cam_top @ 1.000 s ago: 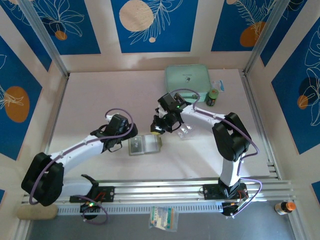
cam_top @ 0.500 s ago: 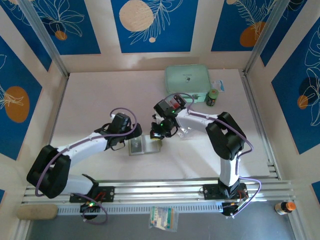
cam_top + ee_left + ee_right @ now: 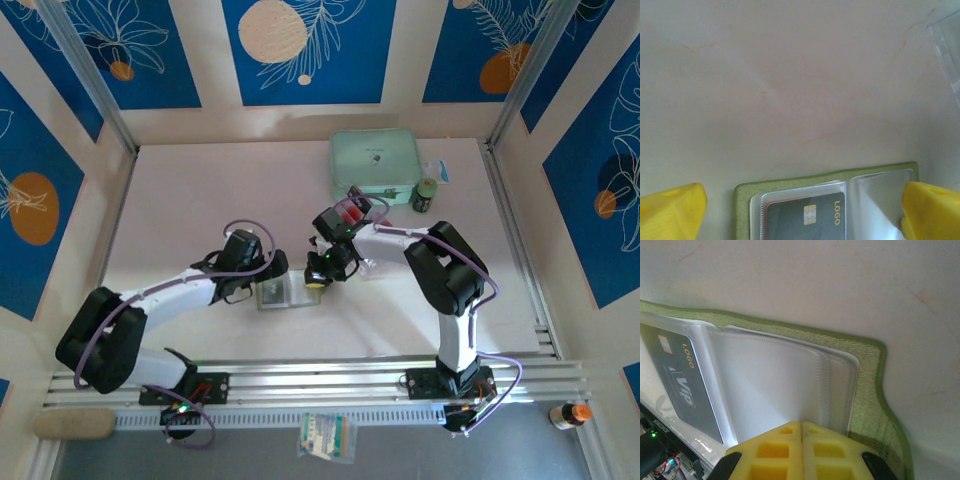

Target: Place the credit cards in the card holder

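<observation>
Now left pincer (image 3: 801, 212) spread wide, moved over card holder (image 3: 747, 197); right pincer (image 3: 801, 440) closed, also nearer.

Mint-green case (image 3: 375, 165) far back; small dark jar (image 3: 426, 195) just beside.

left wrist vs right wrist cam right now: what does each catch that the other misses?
Left wrist: left gripper open, one yellow finger on each side of the wallet, and a clear tray corner at top right. Right wrist: right gripper shut at the sleeve's near edge, an empty pocket, VIP print on the card, a green light lower left. Both: the wallet open on the table, the black LOGO card sleeved inside.
</observation>
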`<state>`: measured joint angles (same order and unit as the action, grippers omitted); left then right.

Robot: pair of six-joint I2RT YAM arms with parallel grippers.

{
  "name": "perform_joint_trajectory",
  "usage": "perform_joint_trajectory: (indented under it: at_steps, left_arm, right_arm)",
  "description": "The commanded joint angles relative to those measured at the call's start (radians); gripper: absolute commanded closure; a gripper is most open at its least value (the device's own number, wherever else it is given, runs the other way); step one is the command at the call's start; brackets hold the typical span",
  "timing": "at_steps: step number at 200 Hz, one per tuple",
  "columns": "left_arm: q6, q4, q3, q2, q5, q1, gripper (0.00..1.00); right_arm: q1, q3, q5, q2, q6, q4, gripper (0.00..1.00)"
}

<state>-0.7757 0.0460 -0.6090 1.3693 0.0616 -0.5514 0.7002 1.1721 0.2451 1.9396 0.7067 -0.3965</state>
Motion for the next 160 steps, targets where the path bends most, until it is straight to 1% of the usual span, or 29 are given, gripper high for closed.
perform_joint_trajectory:
  at_steps: [1,93,160]
  left_arm:
    - [0.011,-0.042,0.018,0.018,-0.029,0.012,0.00]
    - [0.012,-0.114,0.026,0.094,-0.096,0.010,0.00]
    - [-0.003,-0.138,0.015,0.069,-0.149,0.000,0.00]
  right_arm:
    - [-0.005,-0.054,-0.079,0.049,0.004,-0.036,1.00]
    - [-0.006,-0.055,-0.079,0.070,0.016,-0.031,1.00]
    - [-0.004,-0.060,-0.075,0.078,0.019,-0.028,1.00]
